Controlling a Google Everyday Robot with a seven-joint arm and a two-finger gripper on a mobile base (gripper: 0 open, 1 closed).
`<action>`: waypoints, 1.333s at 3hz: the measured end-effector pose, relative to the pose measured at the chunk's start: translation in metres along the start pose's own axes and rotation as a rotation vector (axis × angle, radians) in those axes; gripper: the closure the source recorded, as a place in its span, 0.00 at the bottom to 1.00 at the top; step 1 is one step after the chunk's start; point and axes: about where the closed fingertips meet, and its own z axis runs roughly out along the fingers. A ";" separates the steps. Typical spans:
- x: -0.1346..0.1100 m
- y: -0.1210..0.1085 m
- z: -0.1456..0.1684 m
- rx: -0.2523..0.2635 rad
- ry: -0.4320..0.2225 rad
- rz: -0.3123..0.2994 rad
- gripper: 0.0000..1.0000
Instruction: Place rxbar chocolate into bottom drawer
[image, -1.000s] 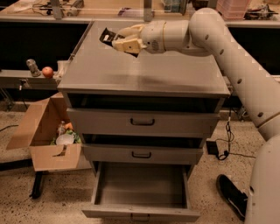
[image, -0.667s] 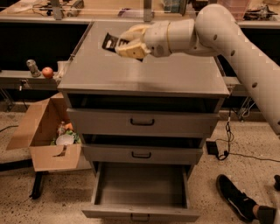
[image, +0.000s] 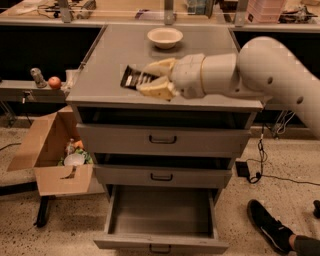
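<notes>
The rxbar chocolate (image: 131, 77), a flat dark wrapper with pale lettering, is held between the cream fingers of my gripper (image: 148, 80), above the front left part of the grey cabinet top (image: 107, 65). The gripper is shut on the bar's right end, and the bar's left end sticks out. The white arm (image: 260, 70) reaches in from the right. The bottom drawer (image: 160, 215) is pulled out below, its inside bare, with a small dark handle on its front.
A cream bowl (image: 165, 37) sits at the back of the cabinet top. The two upper drawers (image: 162, 140) are partly open. An open cardboard box (image: 55, 160) with items stands on the floor at left. A person's dark shoe (image: 272, 227) is at lower right. An apple (image: 55, 82) lies on a left shelf.
The gripper with the bar has come forward and lower, from over the back left of the cabinet top towards its front edge. The bowl now shows.
</notes>
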 end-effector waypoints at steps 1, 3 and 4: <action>0.032 0.043 0.012 -0.063 0.042 0.039 1.00; 0.077 0.079 0.029 -0.069 0.063 0.099 1.00; 0.139 0.126 0.044 -0.033 0.093 0.189 1.00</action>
